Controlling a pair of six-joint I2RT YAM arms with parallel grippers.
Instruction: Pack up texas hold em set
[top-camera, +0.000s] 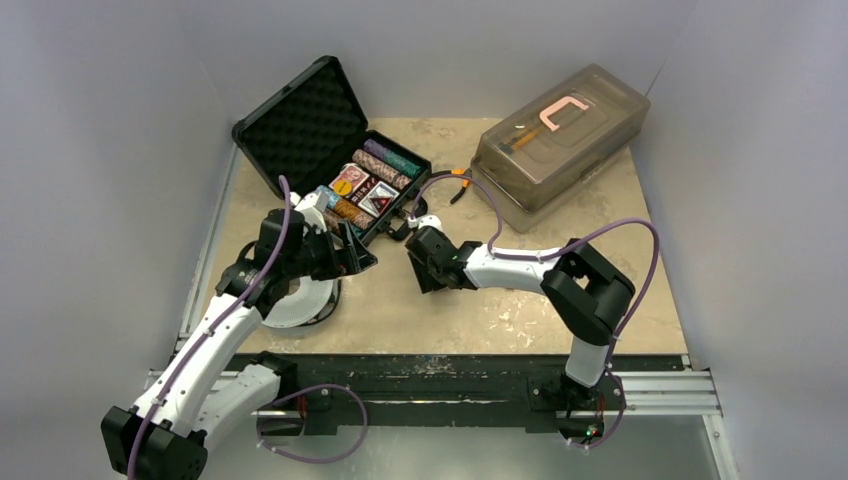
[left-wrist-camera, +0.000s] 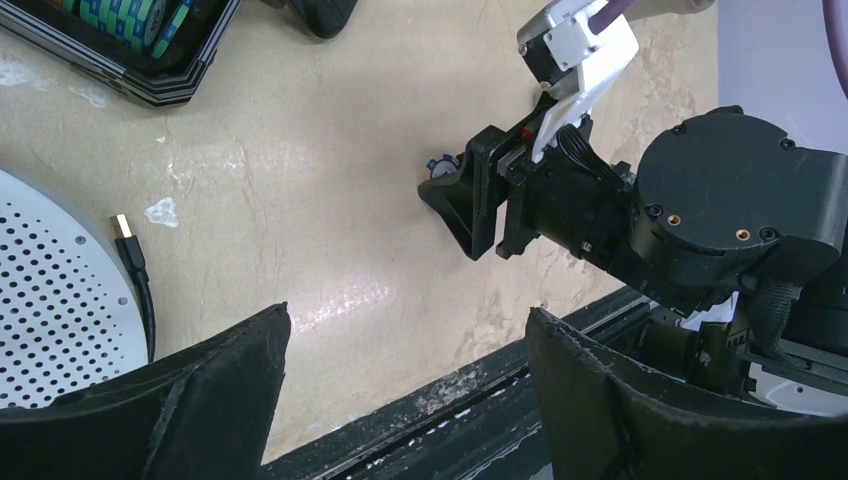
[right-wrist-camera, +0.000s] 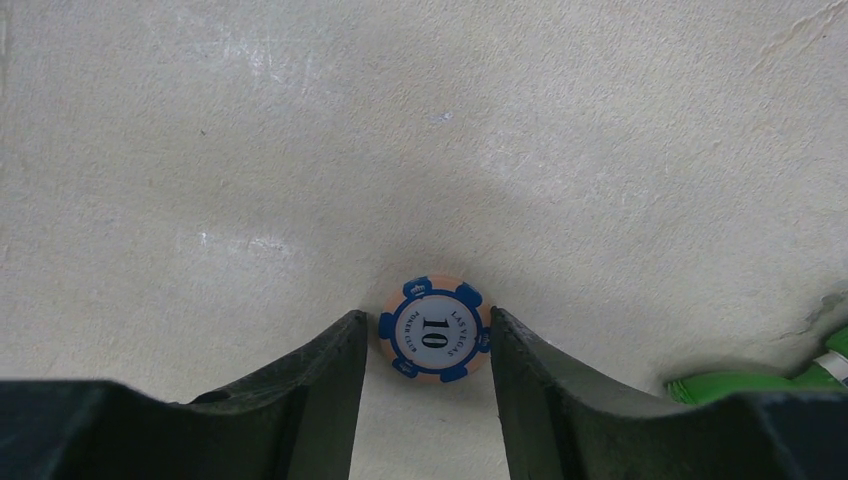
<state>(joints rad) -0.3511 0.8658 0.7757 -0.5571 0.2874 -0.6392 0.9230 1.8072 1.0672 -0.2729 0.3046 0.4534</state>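
Texas hold em set (top-camera: 372, 178) looks mostly packed. Its black case (top-camera: 402, 203) sits open on the far left of the bench (top-camera: 450, 312), with the foam-lined lid (top-camera: 300, 120) standing up behind it. Rows of chips (top-camera: 385, 166) and the card decks (top-camera: 350, 182) are already lying inside. Smaller pieces in the case are too small to make out.

One stray chip (right-wrist-camera: 435, 328), blue and peach and marked 10, still lies flat on the bench just near of the case's front right corner. The right claw (right-wrist-camera: 425, 315) is down around it with one finger on each side. The right finger looks to be touching the chip's edge, while a sliver of shadow shows at the left finger. I judge the claw close about the chip but not yet clamped on it, and the chip not yet lifted.

The left claw (left-wrist-camera: 408, 315) hangs by the case's near edge with its fingers wide apart and nothing between them. It is above a white perforated disc (left-wrist-camera: 50, 300) that has a cable plug (left-wrist-camera: 123, 226) lying beside it.

By my reckoning, this chip still has to be pinched, carried the short way back and left, and slotted into a row. Then the lid has to be swung down and shut. A flat chip on a smooth bench may slip out of a side pinch.

The translucent grey box (top-camera: 560, 135) at the far right and a green object (right-wrist-camera: 760, 385) near the chip are no part of the set.
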